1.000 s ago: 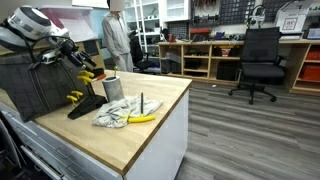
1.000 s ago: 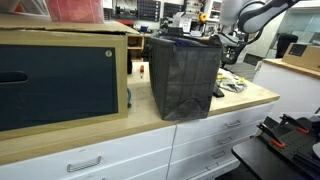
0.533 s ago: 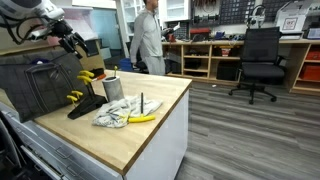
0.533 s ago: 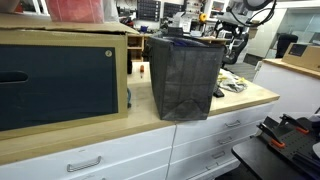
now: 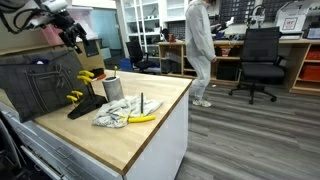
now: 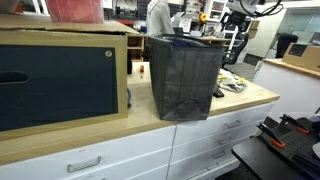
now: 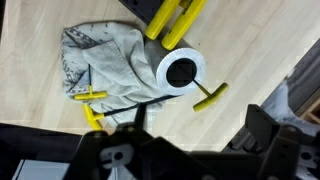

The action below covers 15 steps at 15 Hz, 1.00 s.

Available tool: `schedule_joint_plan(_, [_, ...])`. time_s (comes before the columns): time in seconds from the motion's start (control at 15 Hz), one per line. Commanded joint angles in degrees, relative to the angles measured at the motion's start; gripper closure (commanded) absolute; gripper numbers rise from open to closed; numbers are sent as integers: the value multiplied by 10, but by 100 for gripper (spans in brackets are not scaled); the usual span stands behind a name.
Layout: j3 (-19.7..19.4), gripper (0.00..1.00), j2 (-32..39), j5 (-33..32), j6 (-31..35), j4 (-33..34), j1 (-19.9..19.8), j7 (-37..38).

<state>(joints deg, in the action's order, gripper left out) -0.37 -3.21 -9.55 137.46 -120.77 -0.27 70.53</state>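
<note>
1. The black gripper point(image 5: 72, 36) hangs high above the far end of the table. Its jaws are spread wide and hold nothing. In the wrist view its dark frame fills the bottom of the picture, well clear of everything beneath it.
2. Nearly straight below it in the wrist view stands a grey cylindrical cup point(image 7: 183, 72), upright, with a dark inside. In an exterior view the cup point(image 5: 113, 88) stands towards the table's far end.
3. A crumpled grey-white cloth point(image 7: 105, 62) lies just beside the cup, and its rim meets the cup's side in the wrist view. In an exterior view the cloth sits between the cup and the table's long edge that faces the open floor.
4. A slim yellow curved piece point(image 5: 143, 118) lies against the edge of the cloth, on the side nearest that long edge.
5. Yellow-handled tools point(image 5: 86, 76) lie on the cup's other side, close against the wall of a bag. They are T-handle hex keys.
6. The dark grey fabric bag point(image 6: 185, 72) stands upright with its top open.
7. All of these rest on the wooden-topped table point(image 5: 112, 150), which has white sides.
8. A cardboard box with a dark panel point(image 6: 60, 75) stands beside the bag.
9. Well apart, on the grey floor beyond the table, a person in a grey top point(image 5: 200, 42) stands near a black office chair point(image 5: 262, 60).
</note>
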Motion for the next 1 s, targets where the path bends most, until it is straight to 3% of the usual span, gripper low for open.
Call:
schedule_joint_plan(0.0, [-8,0,-1,114,-33,15,-4,-100])
schedule_joint_plan(0.2, [-23,0,5,264,-97,44,-8,-252])
schedule_joint_plan(0.33, [-35,0,10,308,-169,72,-16,-335])
schedule_joint_plan(0.53, [-49,0,25,321,-285,125,-31,-432])
schedule_joint_plan(0.93, [-56,0,77,287,-515,253,-48,-550])
